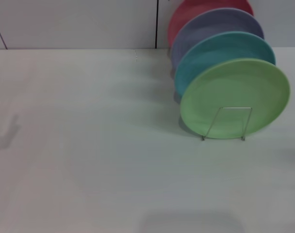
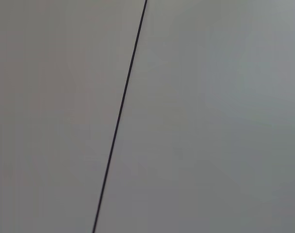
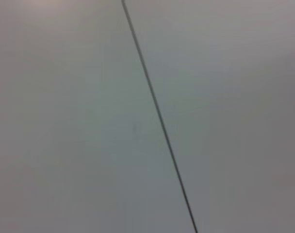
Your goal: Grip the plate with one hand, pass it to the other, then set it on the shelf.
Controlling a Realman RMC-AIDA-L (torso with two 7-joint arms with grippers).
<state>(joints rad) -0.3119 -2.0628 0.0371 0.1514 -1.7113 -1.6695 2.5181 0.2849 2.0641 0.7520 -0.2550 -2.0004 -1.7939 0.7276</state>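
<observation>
**Green plate racked, arms unseen**

Neither set of jaws shows in any view, so their state cannot be told. Bare bench fills the lower frame. At right of centre, the light green plate stands upright in the wire shelf, foremost of four plates.

You cannot see either end effector in any view. The shelf shows only its nearest wire loop; the rest is hidden behind the light green plate. That plate covers the lower part of the teal plate. The lavender plate is mostly hidden. The red plate is cut off by the frame's far edge.
</observation>
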